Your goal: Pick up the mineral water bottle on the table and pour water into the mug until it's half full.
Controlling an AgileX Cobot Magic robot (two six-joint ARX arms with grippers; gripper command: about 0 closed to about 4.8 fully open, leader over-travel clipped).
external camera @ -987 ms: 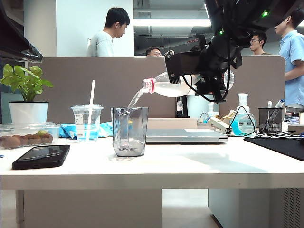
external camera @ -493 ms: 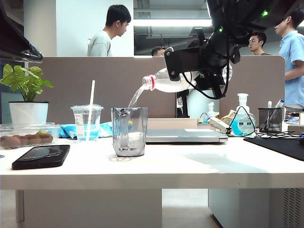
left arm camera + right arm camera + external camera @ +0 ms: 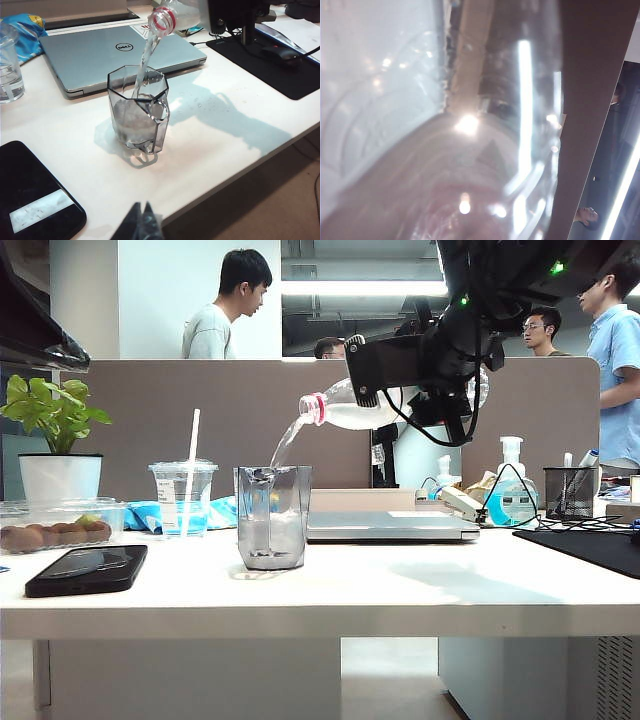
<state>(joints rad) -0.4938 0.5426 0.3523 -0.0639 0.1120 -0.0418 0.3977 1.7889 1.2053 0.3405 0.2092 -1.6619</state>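
The white bench [image 3: 330, 592] spans the whole width of the exterior view and carries everything else. On it, behind the mug, a closed silver laptop [image 3: 107, 52] lies flat. A potted green plant [image 3: 55, 440] stands at the far left of the exterior view, and a black phone [image 3: 88, 568] lies flat near the front edge on that side. A lidded plastic cup with a white straw [image 3: 184, 495] stands between the plant and the mug.

The right gripper [image 3: 395, 375] is held high above the bench, to the right of the mug in the exterior view. It is clamped around the body of the mineral water bottle [image 3: 350, 412], its jaws partly apart to the width of the bottle. The bottle is carried nearly level, its red-ringed neck tipped slightly down towards the mug, and it fills the right wrist view [image 3: 445, 150] as a blurred clear surface. A thin stream of water [image 3: 144, 62] runs from the bottle's mouth into the mug.

The mug [image 3: 272, 517] stands upright on the bench just in front of the laptop, with water in its lower part.

The left gripper [image 3: 141, 224] is seen as dark fingertips at the edge of its wrist view and at the upper left of the exterior view, off the front edge of the bench and apart from the mug; the tips lie close together with nothing between them.
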